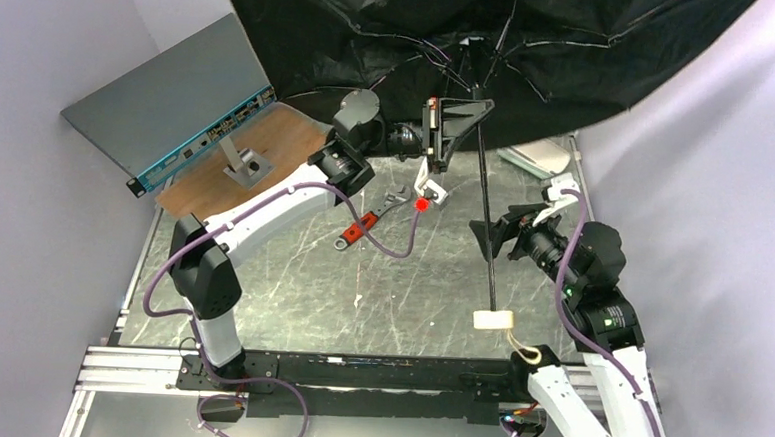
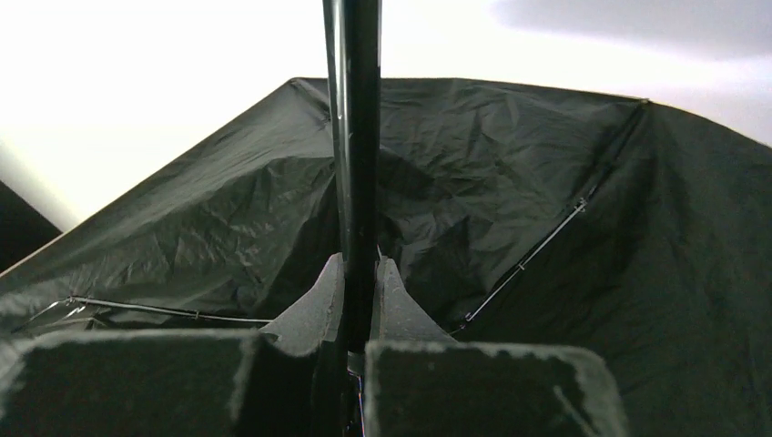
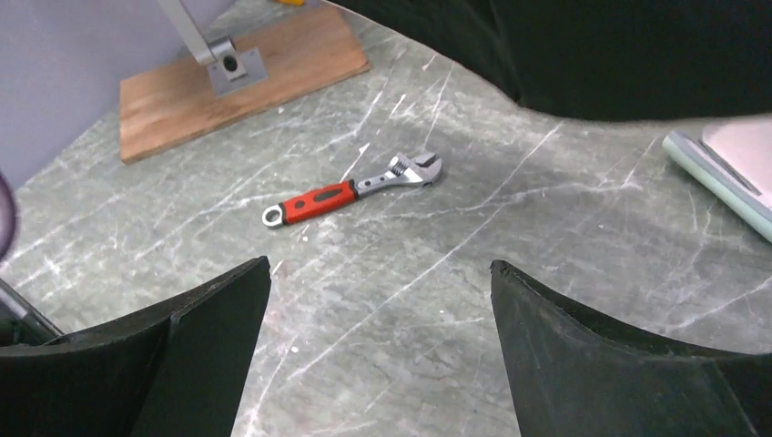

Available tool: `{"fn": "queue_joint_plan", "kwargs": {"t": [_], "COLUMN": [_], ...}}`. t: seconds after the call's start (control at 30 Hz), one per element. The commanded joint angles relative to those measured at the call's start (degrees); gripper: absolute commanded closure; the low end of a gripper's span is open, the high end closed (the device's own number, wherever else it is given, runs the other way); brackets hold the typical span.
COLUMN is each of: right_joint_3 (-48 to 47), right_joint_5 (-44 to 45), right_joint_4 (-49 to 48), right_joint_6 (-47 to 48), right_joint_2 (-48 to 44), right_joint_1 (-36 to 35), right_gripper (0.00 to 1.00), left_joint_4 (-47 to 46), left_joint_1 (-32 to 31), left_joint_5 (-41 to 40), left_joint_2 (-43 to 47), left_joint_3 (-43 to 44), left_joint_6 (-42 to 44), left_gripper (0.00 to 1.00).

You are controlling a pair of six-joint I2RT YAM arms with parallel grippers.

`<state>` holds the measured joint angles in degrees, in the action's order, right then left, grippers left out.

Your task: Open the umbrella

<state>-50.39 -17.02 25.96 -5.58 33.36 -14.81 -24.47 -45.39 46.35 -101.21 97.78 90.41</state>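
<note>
L gripper clamped on umbrella shaft; R gripper wide open, empty.

One umbrella fills the top of the frame. One wrench lies mid-frame on the one surface. One wooden board sits at upper left and carries one metal bracket. One grey panel stands beyond it, further upper left. One pale green case shows at the right edge. There are two arms, the left arm and the right arm. There are two end effectors, the left end effector and the right end effector.
</note>
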Motion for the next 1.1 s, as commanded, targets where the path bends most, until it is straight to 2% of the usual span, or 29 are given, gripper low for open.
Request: {"fn": "queue_joint_plan", "kwargs": {"t": [0.0,0.1,0.23,0.37,0.47,0.67,0.8,1.07], "right_joint_3": [-4.6,-6.0,-6.5,-7.1,-10.0,-16.7,-23.1,-30.2], "right_joint_5": [4.3,6.5,12.6,8.7,5.5,0.5,-4.0,-33.8], "right_joint_4": [-2.7,-4.2,-4.2,-4.7,-4.4,-6.0,-7.5,-7.7], "right_joint_6": [-3.6,-2.5,-2.7,-4.9,-5.0,-6.3,-8.7,-18.5], "right_joint_2": [0.7,1.3,2.7,3.2,4.9,8.2,12.2,22.6], "right_joint_1": [0.1,0.4,0.9,2.2,3.2,3.6,3.7,3.5], "right_gripper": [0.08,0.08,0.08,0.12,0.15,0.15,0.11,0.11], "left_joint_4": [0.9,5.8,12.8,17.0,20.6,20.9,19.3,16.6], "left_joint_1": [0.9,-0.5,-2.6,-2.3,0.3,9.1,13.9,17.6], "left_joint_5": [1.3,2.3,2.9,0.2,-0.9,-3.0,-3.8,-1.3], "left_joint_2": [4.5,4.7,0.3,-6.4,-7.0,2.8,6.5,10.5], "left_joint_3": [3.1,5.6,15.8,29.6,34.1,22.0,17.9,12.1], "left_joint_6": [20.6,27.9,37.7,42.8,44.3,44.9,42.3,41.9], "left_gripper": [1.0,1.0,1.0,1.0,1.0,1.0,1.0,1.0]}}
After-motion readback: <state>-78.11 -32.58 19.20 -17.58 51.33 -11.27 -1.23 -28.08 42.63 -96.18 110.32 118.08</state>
